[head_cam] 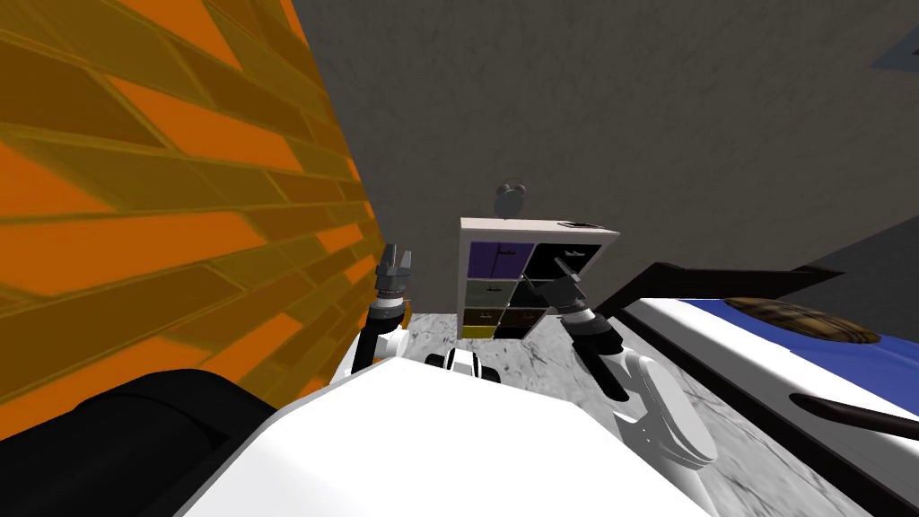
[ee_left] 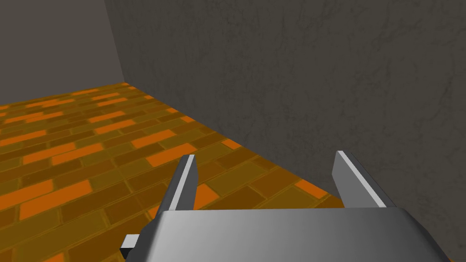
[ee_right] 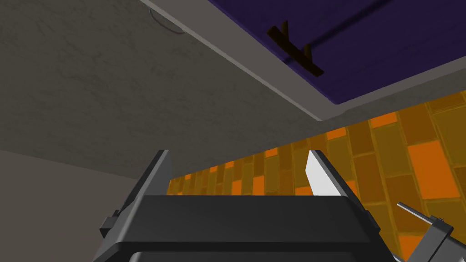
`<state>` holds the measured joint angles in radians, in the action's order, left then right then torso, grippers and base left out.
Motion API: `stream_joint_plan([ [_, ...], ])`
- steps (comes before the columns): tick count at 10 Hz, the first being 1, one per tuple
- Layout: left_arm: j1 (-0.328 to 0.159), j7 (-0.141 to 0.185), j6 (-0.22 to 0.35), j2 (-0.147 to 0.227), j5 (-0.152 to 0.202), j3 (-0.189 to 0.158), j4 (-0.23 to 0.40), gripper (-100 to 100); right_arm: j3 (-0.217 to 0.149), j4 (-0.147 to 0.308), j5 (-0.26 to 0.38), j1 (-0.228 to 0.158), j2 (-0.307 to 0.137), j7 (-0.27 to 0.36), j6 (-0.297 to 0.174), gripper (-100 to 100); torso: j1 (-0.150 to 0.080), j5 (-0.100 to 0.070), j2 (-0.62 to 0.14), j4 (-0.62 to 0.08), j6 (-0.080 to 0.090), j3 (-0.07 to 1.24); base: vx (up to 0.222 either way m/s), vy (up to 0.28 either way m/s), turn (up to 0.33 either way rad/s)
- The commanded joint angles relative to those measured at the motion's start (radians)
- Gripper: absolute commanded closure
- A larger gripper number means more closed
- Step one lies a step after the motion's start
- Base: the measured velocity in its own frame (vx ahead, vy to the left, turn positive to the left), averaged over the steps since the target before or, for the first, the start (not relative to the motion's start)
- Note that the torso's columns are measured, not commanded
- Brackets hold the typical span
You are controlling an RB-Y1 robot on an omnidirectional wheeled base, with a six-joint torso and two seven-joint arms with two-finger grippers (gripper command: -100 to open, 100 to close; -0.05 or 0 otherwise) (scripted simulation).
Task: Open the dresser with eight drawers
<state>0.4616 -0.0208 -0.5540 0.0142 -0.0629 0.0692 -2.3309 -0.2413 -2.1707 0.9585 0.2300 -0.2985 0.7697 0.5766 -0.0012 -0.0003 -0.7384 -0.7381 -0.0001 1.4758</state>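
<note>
The dresser (head_cam: 467, 269) stands against the grey back wall, a white frame holding coloured drawer fronts: purple and black on top, grey and darker ones below. My right gripper (head_cam: 547, 274) is held out in front of its right column, open, holding nothing. In the right wrist view the purple drawer (ee_right: 364, 45) and its dark bar handle (ee_right: 295, 50) lie ahead of the open right gripper (ee_right: 239, 173), well apart from the fingers. My left gripper (head_cam: 395, 260) is raised beside the orange brick wall; its fingers (ee_left: 184, 182) stand open and empty.
The orange brick wall (head_cam: 135, 224) runs close along my left. A bed with a blue cover (head_cam: 808, 350) and dark frame (head_cam: 718, 274) sits to the right. A small round clock-like object (head_cam: 510, 199) stands on the dresser's top. Marbled floor (head_cam: 538, 359) lies between.
</note>
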Motion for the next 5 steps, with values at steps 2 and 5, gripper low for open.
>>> stream_joint_plan([
  [2, 0.0, 0.0, 0.0, 0.0, 0.0, 0.0, 0.0, 0, -0.015, 0.033, 0.095, -0.032, -0.025, 0.076, -0.006, -100, 0.004, 0.001, 0.001, 0.0, 0.0, 0.001, 0.047, 0.106, -0.071],
  [5, 0.0, 0.0, 0.0, 0.0, 0.0, 0.0, 0.0, 0, -0.031, 0.063, 0.172, -0.058, -0.047, 0.142, -0.008, -100, 0.002, 0.0, 0.0, 0.0, 0.0, 0.0, 0.04, 0.091, -0.064],
])
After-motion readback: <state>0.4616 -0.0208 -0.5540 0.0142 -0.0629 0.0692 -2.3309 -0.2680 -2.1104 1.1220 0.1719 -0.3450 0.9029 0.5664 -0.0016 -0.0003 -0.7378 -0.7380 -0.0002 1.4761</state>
